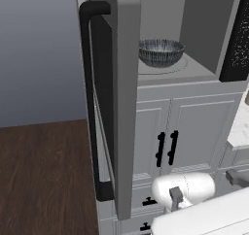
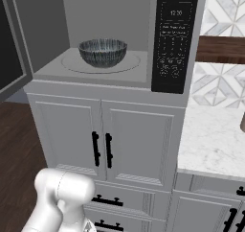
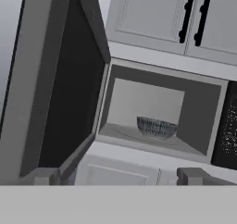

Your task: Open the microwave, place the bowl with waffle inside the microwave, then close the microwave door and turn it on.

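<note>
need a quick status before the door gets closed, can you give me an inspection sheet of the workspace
surface: grey cavity floor with round turntable, bowl resting on it; white marble counter to the right of the microwave.
job's things: microwave open; bowl upright on the turntable; its contents cannot be made out; microwave door swung wide open, black bar handle facing out.
clutter: nothing seen.
end effector: fingertips at the bottom of the hand view, spread apart, holding nothing, aimed at the open cavity.
cables: nothing seen.
surroundings: white cabinets with black handles below, dark wood floor, patterned tile wall.
</note>
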Robot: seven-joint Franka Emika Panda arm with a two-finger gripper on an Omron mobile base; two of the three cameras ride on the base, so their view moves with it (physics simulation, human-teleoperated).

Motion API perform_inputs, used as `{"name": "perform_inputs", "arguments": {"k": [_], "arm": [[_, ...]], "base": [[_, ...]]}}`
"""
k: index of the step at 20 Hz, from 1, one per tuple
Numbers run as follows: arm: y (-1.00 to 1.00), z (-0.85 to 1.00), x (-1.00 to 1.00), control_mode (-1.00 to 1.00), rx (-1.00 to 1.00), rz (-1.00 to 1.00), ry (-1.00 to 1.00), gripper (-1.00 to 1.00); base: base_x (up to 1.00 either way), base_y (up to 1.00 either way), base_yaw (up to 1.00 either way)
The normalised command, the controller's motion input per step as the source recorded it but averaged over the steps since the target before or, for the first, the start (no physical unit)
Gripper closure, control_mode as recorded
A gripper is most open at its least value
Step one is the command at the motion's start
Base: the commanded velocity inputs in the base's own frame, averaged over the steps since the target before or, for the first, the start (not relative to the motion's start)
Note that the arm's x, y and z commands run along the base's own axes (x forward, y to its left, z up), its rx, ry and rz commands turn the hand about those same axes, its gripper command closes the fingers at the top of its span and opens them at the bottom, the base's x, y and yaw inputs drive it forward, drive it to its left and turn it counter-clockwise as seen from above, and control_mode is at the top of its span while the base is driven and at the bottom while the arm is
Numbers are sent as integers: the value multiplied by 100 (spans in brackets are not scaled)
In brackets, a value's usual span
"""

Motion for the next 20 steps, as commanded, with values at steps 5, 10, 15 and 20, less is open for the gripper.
{"name": "perform_inputs", "arguments": {"k": [5,10,15,20], "arm": [[100,-21,0,-100,0,-20,0,-100],[90,-11,8,-100,-1,-23,0,-100],[78,-6,34,-100,-2,-24,0,-100],[61,-8,53,-100,-4,-26,5,-100]], "base": [[0,0,0],[0,0,0],[0,0,0],[0,0,0]]}}
